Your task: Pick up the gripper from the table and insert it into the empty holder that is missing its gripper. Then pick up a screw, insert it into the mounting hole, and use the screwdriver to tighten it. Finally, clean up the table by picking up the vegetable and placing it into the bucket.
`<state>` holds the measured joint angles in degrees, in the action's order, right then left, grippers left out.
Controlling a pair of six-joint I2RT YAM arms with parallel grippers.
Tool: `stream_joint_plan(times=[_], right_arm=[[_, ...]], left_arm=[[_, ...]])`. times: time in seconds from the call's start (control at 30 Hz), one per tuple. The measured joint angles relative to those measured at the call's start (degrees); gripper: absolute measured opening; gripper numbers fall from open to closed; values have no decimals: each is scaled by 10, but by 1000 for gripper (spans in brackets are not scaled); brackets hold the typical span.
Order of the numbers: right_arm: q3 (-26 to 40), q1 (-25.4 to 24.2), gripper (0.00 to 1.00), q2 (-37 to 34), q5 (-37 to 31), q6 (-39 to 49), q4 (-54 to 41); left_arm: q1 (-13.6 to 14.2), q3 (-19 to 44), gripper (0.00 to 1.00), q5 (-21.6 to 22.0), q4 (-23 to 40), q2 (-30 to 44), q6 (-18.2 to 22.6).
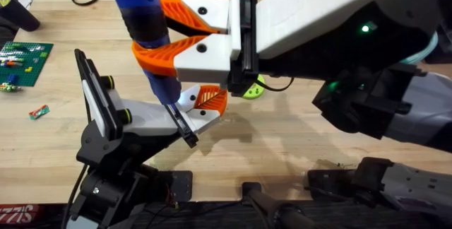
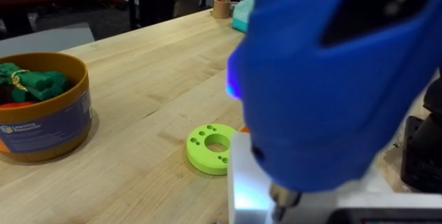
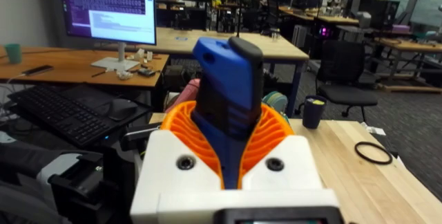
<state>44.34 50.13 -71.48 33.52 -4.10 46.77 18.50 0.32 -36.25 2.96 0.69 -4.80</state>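
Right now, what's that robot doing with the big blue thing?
The right gripper is squeezing a blue screwdriver between its orange pads, shaft pointing down. The tip sits at the small white and orange gripper already fitted on the white holder, so it looks like the screw is being tightened. A lime-green disc lies on the wooden table, and an orange bucket with green things inside stands farther off.

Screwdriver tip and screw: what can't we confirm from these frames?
- Tip contact: overhead, the shaft end merges with the gripper.
- Screw: left wrist, the blurred screwdriver blocks the hole.
- Bucket: cut by the edge; the green contents are unclear.
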Motion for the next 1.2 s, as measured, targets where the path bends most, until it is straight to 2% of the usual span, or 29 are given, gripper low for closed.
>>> stream_joint_plan(times=[0.1, 0.43, 0.6, 0.93, 1.2], right_arm=[[-1, 0, 73, -2, 0, 0, -15], [-5, -2, 73, -9, -38, 1, 63], [-5, -8, 73, -9, -38, 2, 64], [-7, -76, 73, 32, 41, -2, 35], [-7, -82, 73, 44, 67, -22, -7]], left_arm=[[0, 0, 10, 0, 1, 0, 0], [0, 0, 10, 0, 1, 0, -1], [0, 0, 10, 0, 1, 0, -1], [0, 0, 10, 0, 1, 0, -1], [0, 0, 10, 0, 0, 0, -1]])
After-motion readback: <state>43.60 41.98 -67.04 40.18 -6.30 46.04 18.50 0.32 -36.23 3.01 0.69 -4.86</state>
